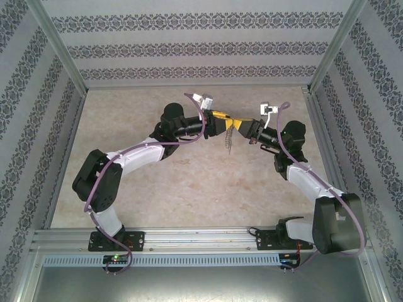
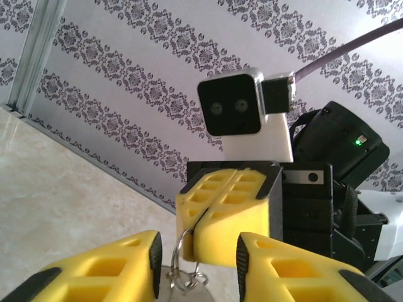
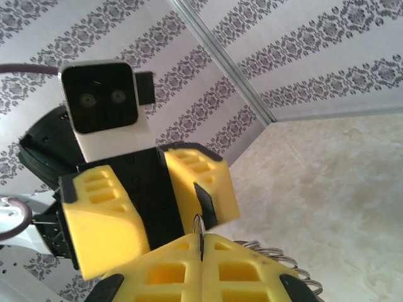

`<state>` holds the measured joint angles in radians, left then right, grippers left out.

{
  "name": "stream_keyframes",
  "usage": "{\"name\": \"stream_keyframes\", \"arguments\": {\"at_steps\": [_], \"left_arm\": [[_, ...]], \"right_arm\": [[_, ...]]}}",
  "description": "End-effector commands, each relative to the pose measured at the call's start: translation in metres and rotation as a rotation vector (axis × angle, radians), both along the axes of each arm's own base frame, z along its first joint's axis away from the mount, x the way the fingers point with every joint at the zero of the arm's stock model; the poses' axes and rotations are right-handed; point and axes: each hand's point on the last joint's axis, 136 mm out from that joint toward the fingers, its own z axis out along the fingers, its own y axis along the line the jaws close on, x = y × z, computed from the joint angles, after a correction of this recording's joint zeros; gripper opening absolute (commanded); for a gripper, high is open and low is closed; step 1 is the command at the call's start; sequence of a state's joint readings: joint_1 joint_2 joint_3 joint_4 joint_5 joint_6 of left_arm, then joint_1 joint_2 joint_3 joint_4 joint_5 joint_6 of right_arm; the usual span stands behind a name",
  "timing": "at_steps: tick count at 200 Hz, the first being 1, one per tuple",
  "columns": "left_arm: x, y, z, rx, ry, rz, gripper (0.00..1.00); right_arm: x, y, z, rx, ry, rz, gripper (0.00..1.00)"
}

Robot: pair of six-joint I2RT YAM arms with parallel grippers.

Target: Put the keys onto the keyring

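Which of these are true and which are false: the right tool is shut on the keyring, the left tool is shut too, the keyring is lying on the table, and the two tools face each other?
The right tool is shut on the keyring: true.
The left tool is shut too: false. Its fingers stand apart.
The keyring is lying on the table: false. It is held up at the right tool's tips, and its little rings dangle above the table.
The two tools face each other: true. They meet tip to tip over the table.
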<state>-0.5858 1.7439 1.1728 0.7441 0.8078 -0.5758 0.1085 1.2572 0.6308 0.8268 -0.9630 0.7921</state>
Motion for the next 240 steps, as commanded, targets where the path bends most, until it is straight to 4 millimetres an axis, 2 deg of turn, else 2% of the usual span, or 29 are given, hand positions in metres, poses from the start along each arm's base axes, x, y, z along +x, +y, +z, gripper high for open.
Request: {"name": "stream_keyframes", "arguments": {"at_steps": [1, 20, 40, 101, 180, 240], "left_arm": [[0.003, 0.017, 0.03, -0.003, -0.084, 0.022, 0.42], [0.005, 0.026, 0.03, 0.039, -0.094, 0.02, 0.45], [0.005, 0.027, 0.021, 0.11, -0.086, -0.008, 0.45], [-0.004, 0.016, 0.006, 0.186, -0.034, -0.146, 0.43], [-0.009, 0.004, -0.02, 0.234, 0.021, -0.204, 0.4], [-0.012, -0.003, -0.023, 0.222, 0.024, -0.223, 0.34]], "right_arm": [[-0.003, -0.002, 0.017, -0.041, -0.084, -0.002, 0.0], [-0.004, -0.002, 0.013, -0.072, -0.076, -0.004, 0.0], [-0.005, -0.001, 0.01, -0.097, -0.074, 0.002, 0.0], [-0.012, 0.011, 0.003, -0.161, -0.069, 0.053, 0.0], [-0.013, 0.015, 0.002, -0.177, -0.072, 0.06, 0.0], [-0.013, 0.015, 0.002, -0.176, -0.072, 0.058, 0.0]]}}
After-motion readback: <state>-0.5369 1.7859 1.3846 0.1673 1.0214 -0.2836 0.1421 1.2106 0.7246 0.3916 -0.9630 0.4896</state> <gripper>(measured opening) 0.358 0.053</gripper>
